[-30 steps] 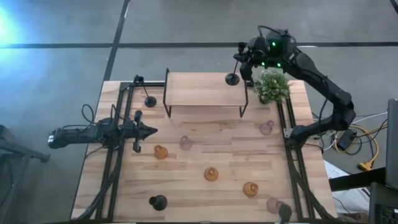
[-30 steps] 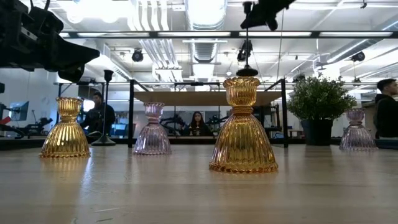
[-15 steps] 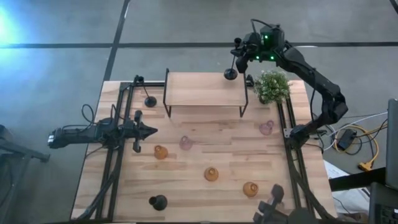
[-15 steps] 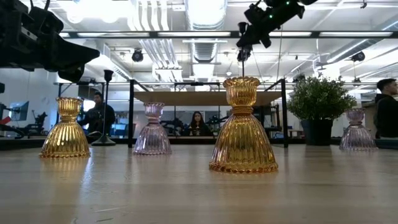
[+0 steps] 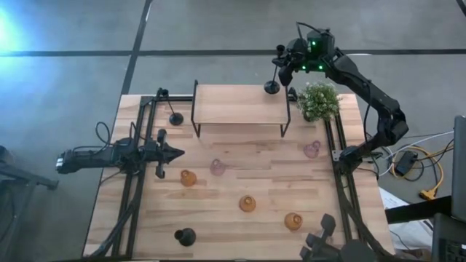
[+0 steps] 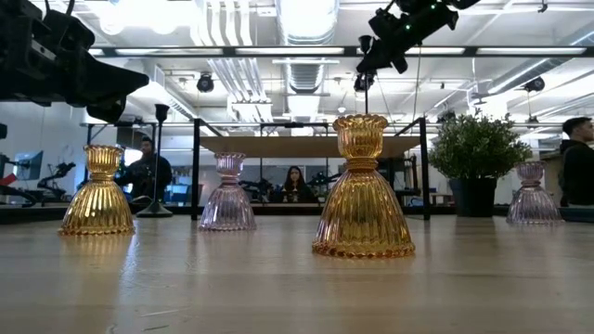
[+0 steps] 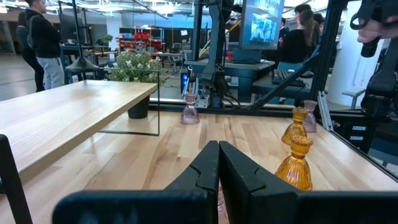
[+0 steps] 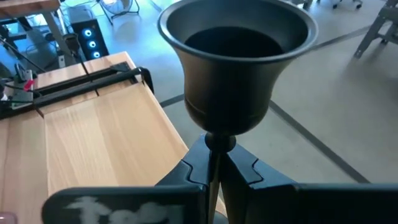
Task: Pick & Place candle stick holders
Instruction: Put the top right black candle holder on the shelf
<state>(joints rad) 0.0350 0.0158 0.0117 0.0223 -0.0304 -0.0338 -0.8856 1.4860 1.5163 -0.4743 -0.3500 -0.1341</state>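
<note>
Your right gripper (image 8: 214,167) pinches the thin stem of a tall black metal candle holder (image 8: 236,68) above the black-legged wooden shelf (image 5: 239,104): rigid, probably top-heavy, so grip low. The left gripper (image 7: 217,163) waits shut, empty.

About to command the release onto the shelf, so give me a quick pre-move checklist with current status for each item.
1. Right hand shut on the black holder's stem: ok.
2. Black holder over the wooden shelf, at its far right corner: ok.
3. Holder's base resting on the shelf top: cannot tell; the low view hides the base behind an amber holder.
4. Holder close to the shelf's far edge: not ok, little margin.
5. Plant beside the right arm, apart from the holder: ok.
6. Left hand shut, empty, parked at the table's left side, away from the shelf: ok.
</note>
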